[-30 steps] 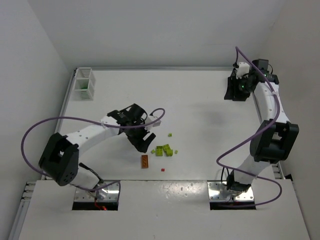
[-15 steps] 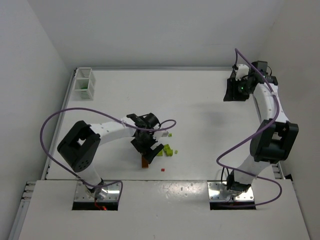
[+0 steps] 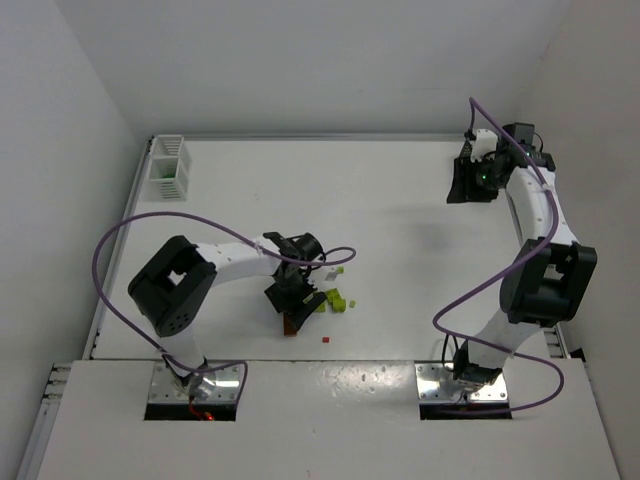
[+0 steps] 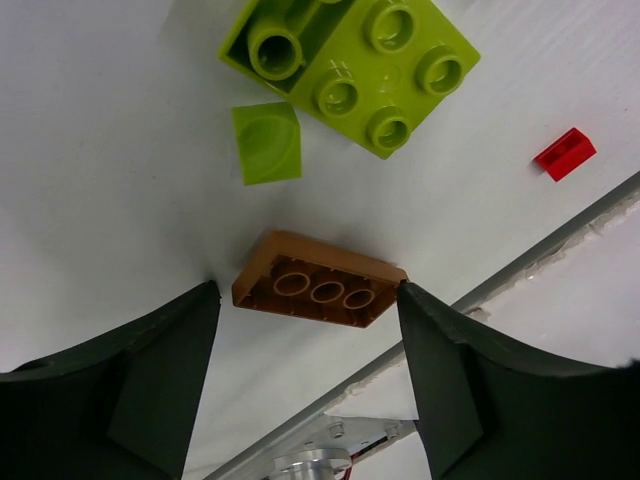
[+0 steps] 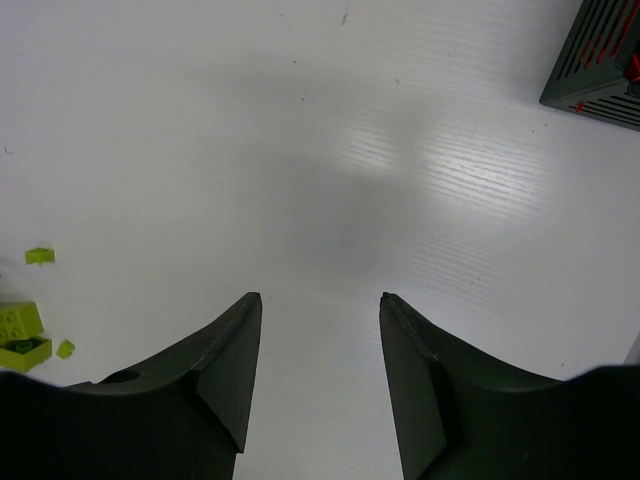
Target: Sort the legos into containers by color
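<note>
An orange lego lies upside down on the table, between the fingers of my left gripper. The jaws are open. The right fingertip touches the brick's corner and a small gap shows at the left one. From above, this gripper stands over the orange lego. Lime legos and a small lime piece lie just beyond. A tiny red lego lies to the right. My right gripper hangs open and empty at the far right. The black container holds red pieces.
The white container stands at the far left corner. A single lime piece lies apart from the lime cluster. The table's near edge runs just in front of the orange lego. Walls close in on both sides.
My left gripper has swung down and toward the table's near edge onto the orange lego, and its jaws have stayed open around it. The right gripper held still.
</note>
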